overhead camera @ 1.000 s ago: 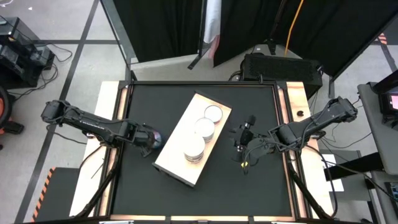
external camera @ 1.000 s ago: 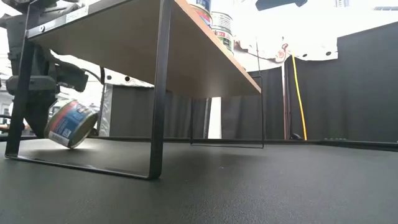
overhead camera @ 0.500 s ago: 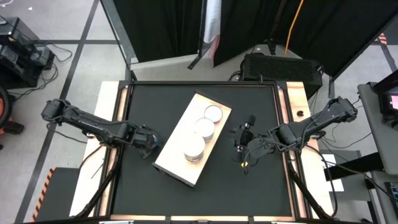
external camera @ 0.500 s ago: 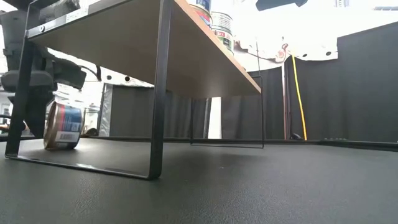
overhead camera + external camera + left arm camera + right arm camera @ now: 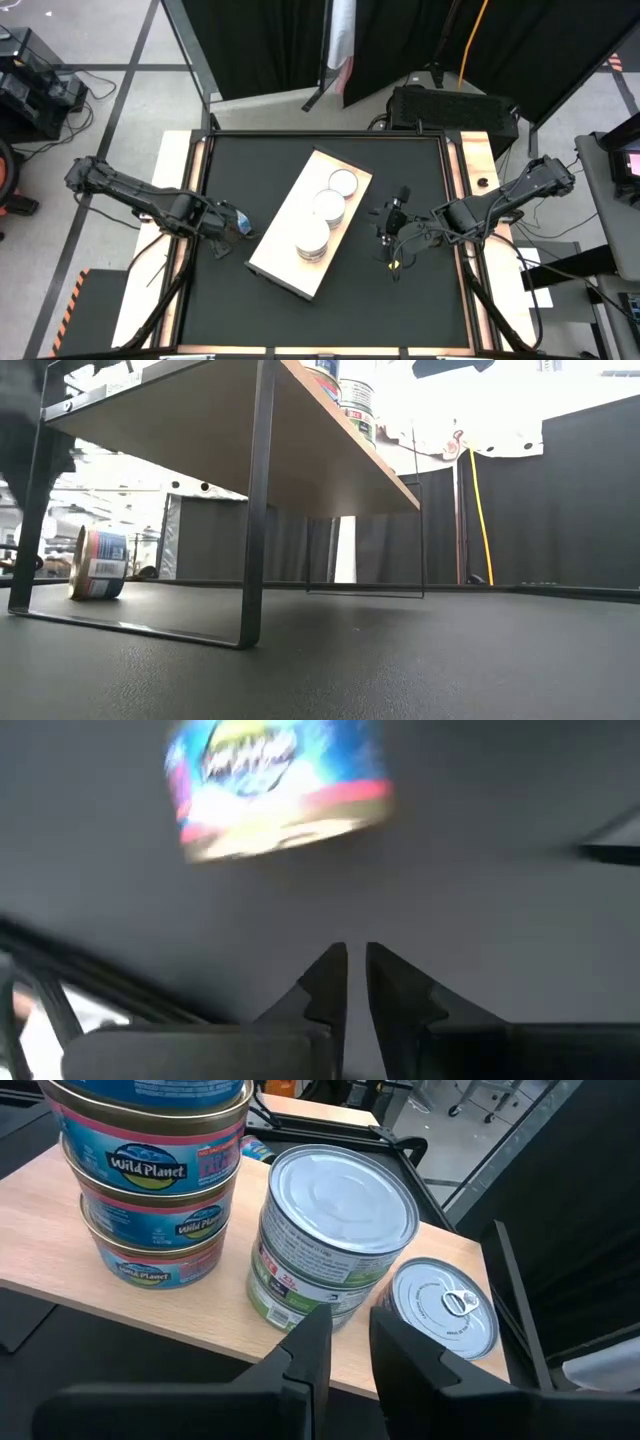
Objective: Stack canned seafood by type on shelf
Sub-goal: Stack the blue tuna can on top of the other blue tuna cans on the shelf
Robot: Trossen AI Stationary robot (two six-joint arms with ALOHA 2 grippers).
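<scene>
The shelf point(image 5: 285, 245) is a beige board on black legs and carries three stacks of canned seafood. The right wrist view shows a stack of three blue-and-pink tins point(image 5: 150, 1180), two green-labelled tins point(image 5: 335, 1230) and one single tin point(image 5: 445, 1305). Another blue-labelled tin point(image 5: 100, 563) stands on its curved wall on the black table by the shelf's left side point(image 5: 240, 220). My left gripper point(image 5: 356, 970) hangs shut above this tin, apart from it. My right gripper point(image 5: 345, 1345) is shut and empty, raised beside the shelf's right side point(image 5: 392, 222).
The shelf's thin black legs point(image 5: 255, 510) stand close to the loose tin. Bare black tabletop point(image 5: 400, 290) lies right of and in front of the shelf. Pale wooden rails point(image 5: 470, 160) run along the table's left and right edges.
My left gripper has risen off the loose tin and drawn back a little toward the table's left edge, its fingers staying shut. The tin, first tipped at a slant under the gripper, has swung round and now stands on its curved wall on the table.
</scene>
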